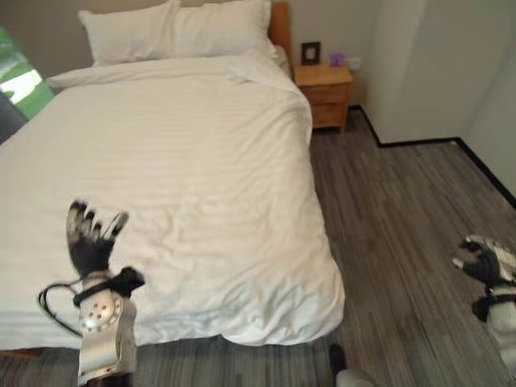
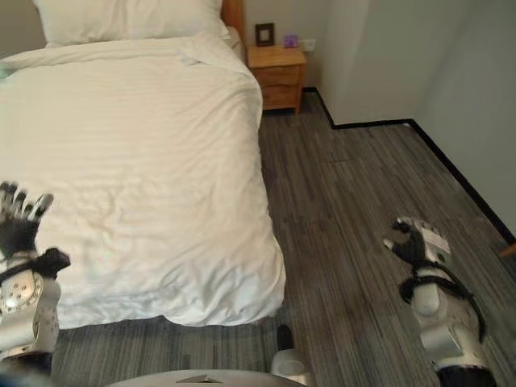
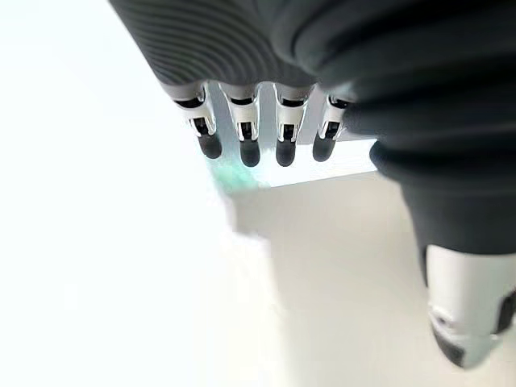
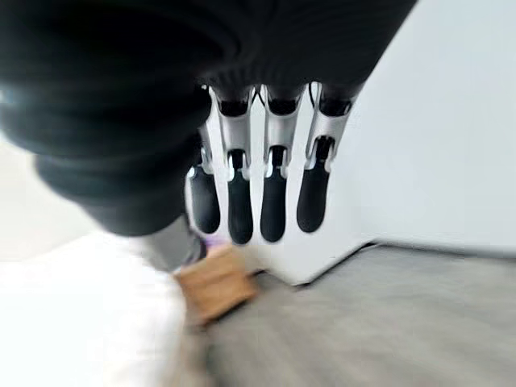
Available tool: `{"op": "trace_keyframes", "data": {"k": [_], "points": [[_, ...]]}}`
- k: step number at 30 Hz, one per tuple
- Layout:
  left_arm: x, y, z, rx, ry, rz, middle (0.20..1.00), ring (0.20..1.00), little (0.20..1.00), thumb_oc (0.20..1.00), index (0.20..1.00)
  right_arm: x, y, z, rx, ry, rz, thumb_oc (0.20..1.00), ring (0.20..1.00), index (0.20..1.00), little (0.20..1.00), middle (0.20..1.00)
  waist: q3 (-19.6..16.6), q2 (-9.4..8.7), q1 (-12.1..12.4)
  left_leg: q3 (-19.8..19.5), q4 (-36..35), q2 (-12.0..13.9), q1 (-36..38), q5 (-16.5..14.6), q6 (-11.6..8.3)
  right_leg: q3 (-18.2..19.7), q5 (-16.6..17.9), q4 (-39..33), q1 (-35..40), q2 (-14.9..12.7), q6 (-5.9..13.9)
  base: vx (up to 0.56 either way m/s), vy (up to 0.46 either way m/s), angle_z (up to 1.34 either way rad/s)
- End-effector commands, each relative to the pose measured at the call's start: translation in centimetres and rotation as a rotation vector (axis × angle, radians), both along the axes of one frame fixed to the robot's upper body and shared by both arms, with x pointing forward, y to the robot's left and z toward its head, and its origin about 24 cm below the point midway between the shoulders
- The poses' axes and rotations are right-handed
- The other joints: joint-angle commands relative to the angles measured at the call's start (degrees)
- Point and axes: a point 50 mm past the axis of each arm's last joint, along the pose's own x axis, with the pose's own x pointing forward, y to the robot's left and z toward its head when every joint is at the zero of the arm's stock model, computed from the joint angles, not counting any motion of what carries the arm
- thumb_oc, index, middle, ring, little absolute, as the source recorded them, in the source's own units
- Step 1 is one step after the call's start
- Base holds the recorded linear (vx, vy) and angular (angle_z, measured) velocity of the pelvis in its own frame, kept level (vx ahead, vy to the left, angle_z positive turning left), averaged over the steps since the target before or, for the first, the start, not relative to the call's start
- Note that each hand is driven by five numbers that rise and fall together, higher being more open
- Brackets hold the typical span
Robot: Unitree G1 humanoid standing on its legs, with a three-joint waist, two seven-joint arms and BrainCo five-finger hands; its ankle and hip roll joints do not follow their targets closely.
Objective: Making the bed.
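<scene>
Grey floor (image 1: 403, 210) borders one bed (image 1: 161, 177) with two pillows (image 1: 177, 28) and one nightstand (image 1: 324, 93). My left hand (image 1: 89, 238) and right hand (image 2: 415, 242) hold nothing, the left fingers straight, the right half closed.

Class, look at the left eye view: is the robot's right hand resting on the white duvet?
No, the right hand hangs over the grey floor, well apart from the duvet.

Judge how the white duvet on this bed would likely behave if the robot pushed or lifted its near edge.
The white duvet looks soft: creases near the left hand suggest it bunches rather than slides whole. Its corner drapes over the bed's foot, so a lifted edge would probably sag. It seems puffy, likely light for its bulk.
</scene>
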Motion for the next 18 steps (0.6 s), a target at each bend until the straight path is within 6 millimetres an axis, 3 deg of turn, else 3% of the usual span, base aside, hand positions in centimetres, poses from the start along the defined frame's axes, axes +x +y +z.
{"op": "trace_keyframes", "data": {"k": [1, 2, 3, 5, 6, 7, 8, 10, 11, 12, 15, 18], "points": [[0.9, 0.8, 2.2, 0.06, -0.084, 0.026, 1.0, 1.0, 1.0, 1.0, 1.0, 2.3, 3.7, 1.1, 0.287, -0.1, 0.148, 0.2, 0.2, 0.2, 0.2, 0.2, 0.0, -1.98, 1.0, -2.1, 0.8, -1.7, -1.7, 2.1, 2.08, -0.3, -7.2, 0.7, 6.3, -3.0, 0.59, 0.01, 0.003, 0.49], [0.9, 0.9, 2.2, 0.06, -0.085, 0.028, 1.0, 1.0, 1.0, 1.0, 1.0, 2.4, 3.8, 1.2, 0.288, -0.101, 0.15, 0.2, 0.2, 0.2, 0.2, 0.2, -0.1, -2.04, 0.9, -2.1, 0.8, -1.7, -1.9, 2.4, 2.06, -0.3, -6.9, 0.7, 6.0, -3.0, 0.48, 0.01, 0.0, 0.31], [0.3, 1.4, 1.3, 0.054, -0.035, 0.039, 1.0, 1.0, 1.0, 1.0, 1.0, 3.5, 5.5, 1.3, 0.422, -0.111, 0.21, 0.2, 0.2, 0.2, 0.2, 0.2, 0.2, -1.88, 2.4, -2.7, 0.8, -1.8, -2.2, 2.6, 1.99, -1.3, -7.0, 0.7, 6.4, -3.2, 0.46, -0.01, -0.009, 0.26], [0.0, 1.6, 0.9, 0.049, -0.016, 0.039, 1.0, 1.0, 1.0, 1.0, 1.0, 4.0, 6.4, 1.4, 0.484, -0.105, 0.242, 0.2, 0.2, 0.2, 0.2, 0.2, 0.3, -1.81, 3.1, -3.2, 0.8, -1.8, -2.5, 2.8, 1.96, -1.7, -7.1, 0.7, 6.4, -3.3, 0.42, 0.0, -0.001, 0.33], [-0.6, 2.0, 0.1, 0.031, 0.023, 0.044, 1.0, 1.0, 1.0, 1.0, 1.0, 5.0, 8.3, 1.5, 0.675, -0.111, 0.295, 0.2, 0.2, 0.2, 0.2, 0.2, 0.9, -1.75, 4.7, -4.6, 0.8, -2.0, -3.3, 3.1, 1.9, -3.2, -7.3, 0.7, 6.8, -3.7, 0.36, -0.02, -0.004, 0.44], [-0.7, 2.1, -0.3, 0.01, 0.03, 0.048, 1.0, 1.0, 1.0, 1.0, 1.0, 5.3, 8.8, 1.5, 0.762, -0.106, 0.306, 0.2, 0.2, 0.2, 0.2, 0.2, 0.9, -1.62, 5.5, -5.0, 0.8, -2.0, -3.7, 3.4, 1.83, -3.7, -7.3, 0.7, 6.7, -3.8, 0.36, -0.02, -0.011, 0.36], [-0.9, 2.1, -0.9, -0.013, 0.042, 0.051, 1.0, 1.0, 1.0, 1.0, 1.0, 5.7, 10.1, 1.4, 0.991, -0.118, 0.339, 0.2, 0.2, 0.2, 0.2, 0.2, 1.2, -1.49, 6.2, -5.8, 0.8, -2.1, -4.0, 3.3, 1.82, -4.6, -7.6, 0.7, 7.0, -4.0, 0.4, -0.01, -0.004, 0.27], [-1.7, 2.4, -2.2, -0.069, 0.064, 0.089, 1.0, 1.0, 1.0, 1.0, 1.0, 6.4, 11.8, -0.4, 1.384, -0.102, 0.291, 0.2, 0.2, 0.2, 0.2, 0.2, 1.4, -1.25, 8.0, -7.2, 0.8, -2.3, -4.9, 3.6, 1.71, -6.1, -7.8, 0.7, 7.2, -4.4, 0.29, 0.0, -0.006, 0.44], [-1.8, 2.7, -2.6, -0.074, 0.081, 0.104, 1.0, 1.0, 1.0, 1.0, 1.0, 6.9, 12.5, -0.5, 1.487, -0.097, 0.298, 0.2, 0.2, 0.2, 0.2, 0.2, 1.5, -1.16, 8.8, -7.8, 0.8, -2.4, -5.5, 3.8, 1.61, -6.6, -8.0, 0.7, 7.2, -4.5, 0.26, 0.0, -0.006, 0.43], [-1.8, 2.7, -2.6, -0.074, 0.08, 0.104, 1.0, 1.0, 1.0, 1.0, 1.0, 7.0, 12.5, -0.5, 1.487, -0.098, 0.299, 0.2, 0.2, 0.2, 0.2, 0.2, 1.5, -1.19, 8.8, -7.8, 0.8, -2.4, -5.7, 4.0, 1.61, -6.6, -7.8, 0.7, 6.9, -4.4, 0.21, -0.02, -0.006, 0.34], [-2.1, 3.2, -3.7, -0.14, 0.088, 0.125, 1.0, 1.0, 1.0, 1.0, 1.0, 8.8, 14.9, 0.8, 1.779, -0.131, 0.361, 0.2, 0.2, 0.2, 0.2, 0.2, 2.4, -0.34, 12.7, -10.2, 0.8, -2.5, -9.0, 5.3, 1.12, -9.3, -7.7, 0.7, 5.9, -4.9, 0.21, -0.06, -0.005, 0.46], [-1.5, 3.4, -3.8, -0.156, 0.076, 0.124, 1.0, 1.0, 1.0, 1.0, 1.0, 9.9, 16.1, 2.8, 1.861, -0.187, 0.424, 0.2, 0.2, 0.2, 0.2, 0.2, 3.3, 0.64, 14.7, -12.5, 0.8, -2.4, -13.0, 6.8, 0.03, -11.8, -7.3, 0.7, 4.0, -5.2, 0.01, -0.07, -0.007, 0.37]]}}
